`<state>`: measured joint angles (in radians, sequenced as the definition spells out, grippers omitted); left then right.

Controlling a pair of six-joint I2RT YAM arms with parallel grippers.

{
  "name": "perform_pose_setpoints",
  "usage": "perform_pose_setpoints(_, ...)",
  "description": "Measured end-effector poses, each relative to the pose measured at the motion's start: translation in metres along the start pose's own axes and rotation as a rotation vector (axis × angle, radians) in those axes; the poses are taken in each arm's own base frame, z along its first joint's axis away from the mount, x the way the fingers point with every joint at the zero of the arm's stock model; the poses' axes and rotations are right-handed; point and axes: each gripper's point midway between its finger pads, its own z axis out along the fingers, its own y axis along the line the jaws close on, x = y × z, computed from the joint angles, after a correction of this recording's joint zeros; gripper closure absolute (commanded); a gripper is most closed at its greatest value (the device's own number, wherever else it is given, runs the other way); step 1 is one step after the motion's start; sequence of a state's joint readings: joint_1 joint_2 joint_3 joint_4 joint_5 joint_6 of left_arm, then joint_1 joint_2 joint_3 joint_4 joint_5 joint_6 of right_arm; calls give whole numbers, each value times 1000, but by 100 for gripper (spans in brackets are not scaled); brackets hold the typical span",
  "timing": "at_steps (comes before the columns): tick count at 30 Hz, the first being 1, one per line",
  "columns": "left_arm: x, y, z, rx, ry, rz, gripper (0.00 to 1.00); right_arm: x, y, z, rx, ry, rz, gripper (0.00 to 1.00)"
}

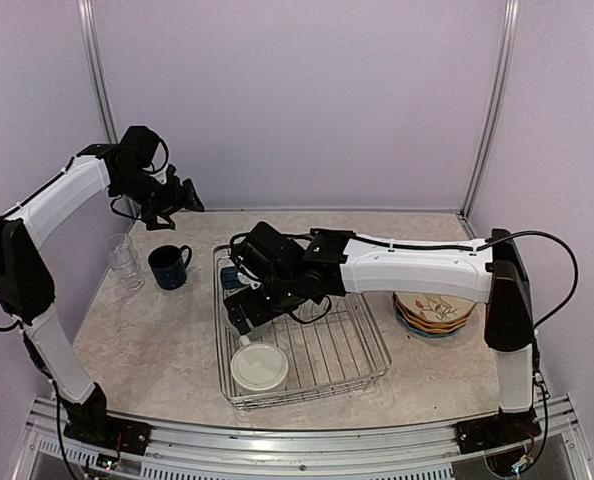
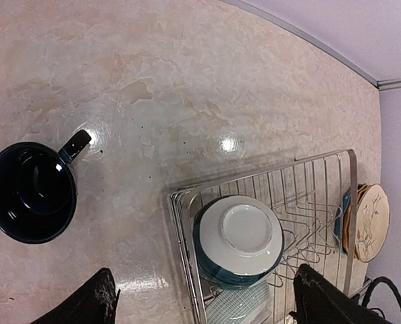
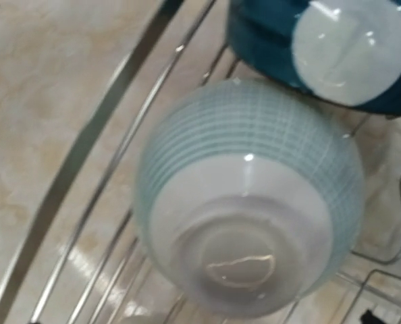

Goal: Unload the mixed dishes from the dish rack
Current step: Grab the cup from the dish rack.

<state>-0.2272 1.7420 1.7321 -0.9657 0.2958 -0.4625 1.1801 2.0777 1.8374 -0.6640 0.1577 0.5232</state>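
Note:
The dish rack (image 1: pixel 362 352) is a silver wire basket mid-table. At its far left end lie a dark teal bowl (image 2: pixel 239 239) and a pale checked bowl (image 3: pixel 248 202), both bottom up. A cream mug (image 1: pixel 259 366) sits at its near left. My right gripper (image 1: pixel 242 308) is low over the two bowls; its fingers are hidden. My left gripper (image 1: pixel 184 196) is open and empty, high above the table's far left; its fingers (image 2: pixel 86 304) frame the rack's corner. The navy mug (image 1: pixel 167 266) and clear tumblers (image 1: pixel 123 258) stand on the table to the left. Plates (image 1: pixel 435 312) are stacked to the right.
The rack's right half shows only bare wire prongs (image 1: pixel 327 340). Purple walls close the table at the back and sides. The right arm (image 1: pixel 417 265) stretches across above the rack's far edge.

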Motion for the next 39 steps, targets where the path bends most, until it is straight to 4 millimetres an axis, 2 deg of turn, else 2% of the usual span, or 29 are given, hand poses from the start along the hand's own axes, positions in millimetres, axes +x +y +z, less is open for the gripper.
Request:
perform_pose_setpoints(3,1,-2,0,4,2,3,14,1,-5,5,15,11,23,0)
perform_pose_setpoints(8,2,-3,0,10,6,3,13,15,-4,11,7,78,48,4)
perform_pose_setpoints(13,2,-3,0,12,7,3,10,25,3,14,-6,150,72,16)
perform_pose_setpoints(16,2,-3,0,13,7,3,9,27,8,13,-25,182,86,30)
perform_pose_setpoints(21,2,-4,0,16,9,4,8,24,18,17,-66,235,113,32)
perform_pose_setpoints(25,3,-6,1,20,12,7,6,24,23,22,-82,268,117,41)
perform_pose_setpoints(33,7,-12,2,39,24,13,6,38,24,22,-91,330,119,44)
perform_pose_setpoints(39,7,-13,1,45,27,13,5,47,24,30,-97,363,113,47)
